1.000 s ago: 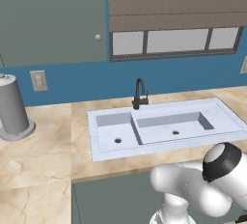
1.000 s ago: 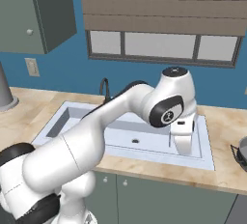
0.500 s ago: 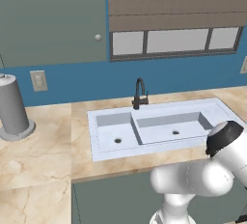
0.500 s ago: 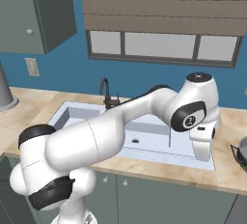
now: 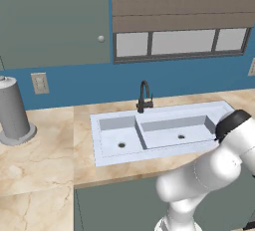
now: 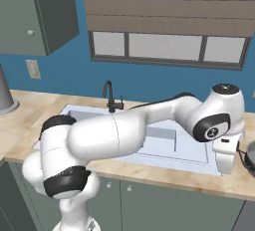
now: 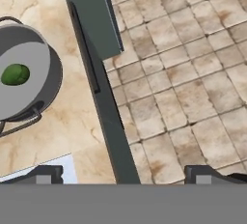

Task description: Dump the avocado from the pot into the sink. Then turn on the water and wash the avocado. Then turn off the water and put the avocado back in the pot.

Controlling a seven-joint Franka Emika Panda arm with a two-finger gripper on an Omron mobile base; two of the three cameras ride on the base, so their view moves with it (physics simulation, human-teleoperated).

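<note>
- The avocado lies inside the pot, a little off the middle of its grey floor, so the dumping step looks not yet begun.
- The pot stands upright on the tabletop near its front edge, and a corner of the sink shows just beside it in the hand view; that closeness should make a tip into the basin short work.
- In the right base view the pot peeks in at the right edge, beside the arm's hand, with the sink to its left.
- One dark loop handle of the pot faces the sink side, a likely place to grip, I judge.
- The pincer stands wide and holds nothing; its tips straddle the tabletop's front edge, one over marble, one over the tiled floor.
- The arm reaches far to the right, elbow folded over the sink, hand pointing down just left of the pot.
- The faucet stands behind the basins; no water is seen running.
</note>
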